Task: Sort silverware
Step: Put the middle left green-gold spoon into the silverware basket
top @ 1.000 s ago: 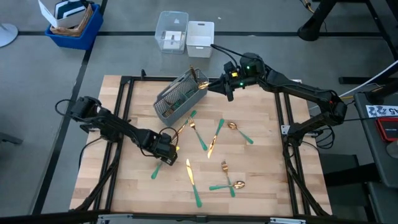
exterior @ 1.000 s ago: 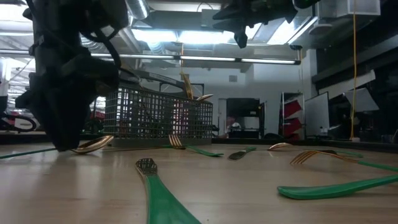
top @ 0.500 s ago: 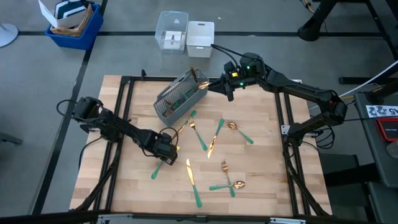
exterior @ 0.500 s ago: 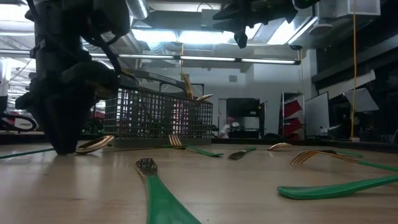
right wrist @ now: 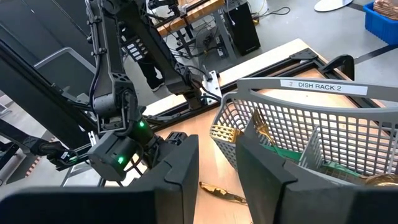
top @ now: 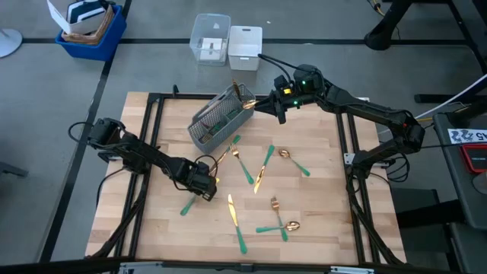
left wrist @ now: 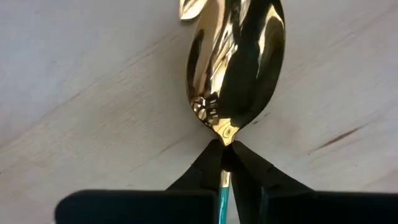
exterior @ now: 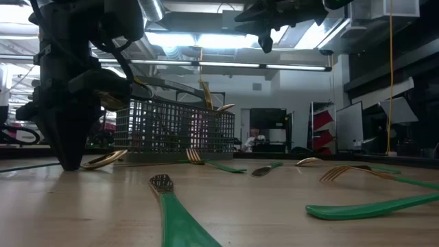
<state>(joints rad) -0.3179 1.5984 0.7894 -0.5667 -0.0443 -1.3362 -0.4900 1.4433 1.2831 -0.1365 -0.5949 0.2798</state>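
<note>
**Left claw pinching a spoon on the table**

The left gripper (left wrist: 225,163) is standing low on the table (top: 327,228), its fingers (left wrist: 205,171) pressed together on the thin neck of a spoon (left wrist: 239,59), just below the gold bowl. The bowl is lying face up on the wood, and the teal handle is running back between the fingertips. In the high view this gripper (top: 204,185) is sitting at the left-centre of the board, with the spoon's green handle (top: 186,206) sticking out behind it toward the near-left. The low view is showing the same gripper (exterior: 68,161) touching down beside the gold bowl (exterior: 103,159).

Just beyond it a knife (top: 226,154) is lying, and past that the grey caddy (top: 221,118) is resting tilted at the back of the table, with some pieces already standing inside it.

The right gripper (top: 280,109) is hovering in the air just beside the caddy's right end, its fingers (right wrist: 180,165) standing apart with nothing between them.

The other silverware is lying scattered over the middle and near half of the table: a fork (top: 242,164), a knife (top: 263,167), a spoon (top: 293,161), a knife (top: 235,221), and a fork (top: 277,215) crossing a spoon (top: 278,227).
</note>
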